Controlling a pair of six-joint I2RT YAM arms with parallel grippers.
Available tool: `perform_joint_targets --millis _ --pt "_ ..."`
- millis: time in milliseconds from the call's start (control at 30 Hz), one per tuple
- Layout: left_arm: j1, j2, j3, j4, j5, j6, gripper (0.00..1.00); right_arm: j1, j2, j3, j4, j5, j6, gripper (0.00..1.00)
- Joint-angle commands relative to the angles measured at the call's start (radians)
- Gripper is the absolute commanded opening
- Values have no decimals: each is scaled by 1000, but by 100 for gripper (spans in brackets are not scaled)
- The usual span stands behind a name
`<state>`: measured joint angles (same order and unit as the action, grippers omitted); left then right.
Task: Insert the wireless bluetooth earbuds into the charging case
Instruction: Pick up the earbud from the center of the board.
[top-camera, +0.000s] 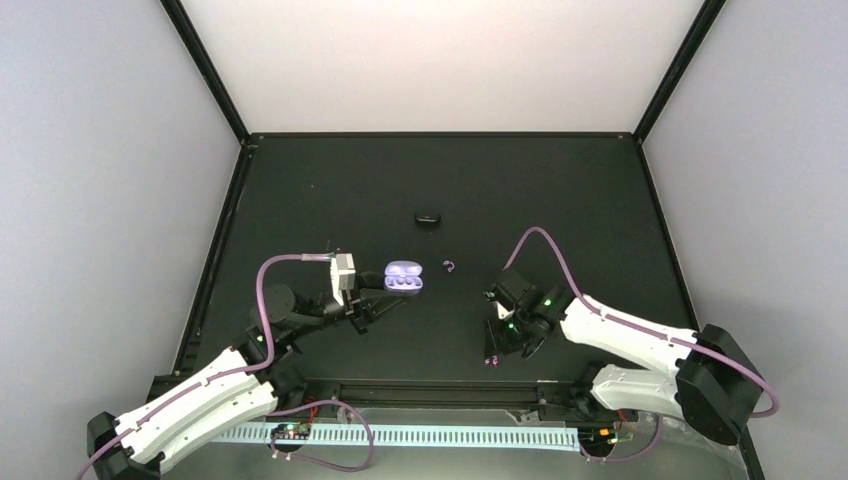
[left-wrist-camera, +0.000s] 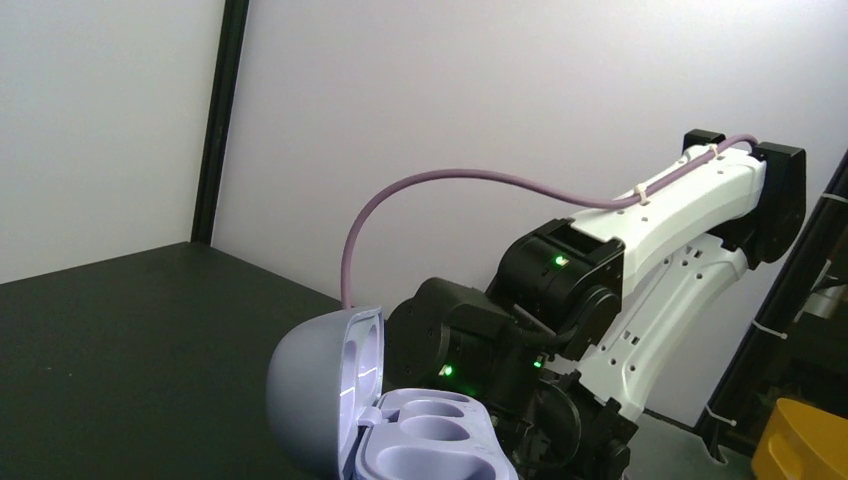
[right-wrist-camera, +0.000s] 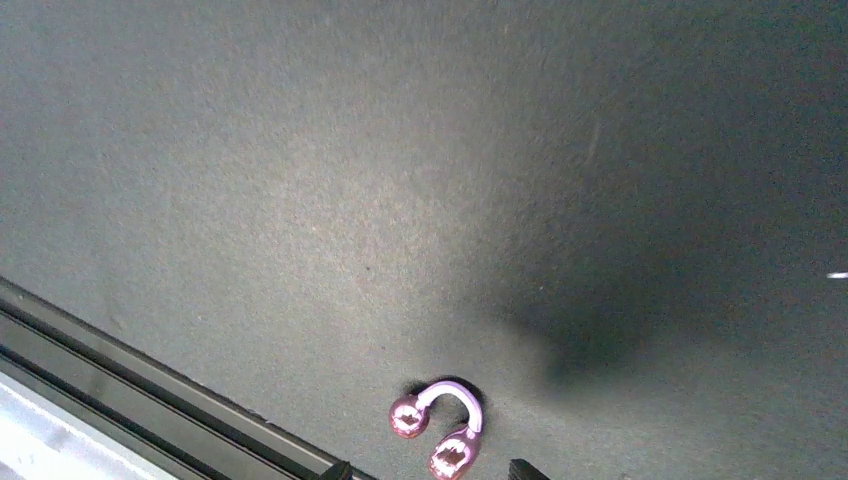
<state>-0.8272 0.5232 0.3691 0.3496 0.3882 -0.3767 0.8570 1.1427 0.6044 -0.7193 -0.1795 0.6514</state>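
Observation:
The charging case (top-camera: 404, 278) is a pale lavender clamshell with its lid up and three empty wells showing. It fills the bottom of the left wrist view (left-wrist-camera: 320, 400). My left gripper (top-camera: 392, 293) is shut on its near side. The earbuds are small, shiny purple C-shaped clips. One earbud (top-camera: 490, 361) lies near the table's front edge, directly under my right gripper (top-camera: 492, 350). In the right wrist view this earbud (right-wrist-camera: 408, 417) lies flat between the two parted fingertips of the right gripper (right-wrist-camera: 430, 472), touching neither. The other earbud (top-camera: 449, 266) lies right of the case.
A black oval piece (top-camera: 428, 217) sits further back at the table's middle. The black front rail (right-wrist-camera: 120, 350) runs just beside the near earbud. The right arm (left-wrist-camera: 650, 240) looms behind the case in the left wrist view.

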Motion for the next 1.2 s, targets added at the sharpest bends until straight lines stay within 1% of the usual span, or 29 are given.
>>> perform_joint_targets --millis 0,267,400,733,1167 --pt "-6 -9 10 18 25 0 2 -5 6 -52 82 -93 67 40" --pt "-6 -12 8 20 28 -1 2 -5 4 -50 77 -15 84 31" --pt "-6 -13 7 25 31 -5 2 -5 35 -52 95 -15 81 28" --pt "-6 -22 4 19 25 -2 2 -5 44 -61 75 19 70 23" --pt "-6 -19 2 25 28 -6 2 -5 69 -80 74 13 51 22"
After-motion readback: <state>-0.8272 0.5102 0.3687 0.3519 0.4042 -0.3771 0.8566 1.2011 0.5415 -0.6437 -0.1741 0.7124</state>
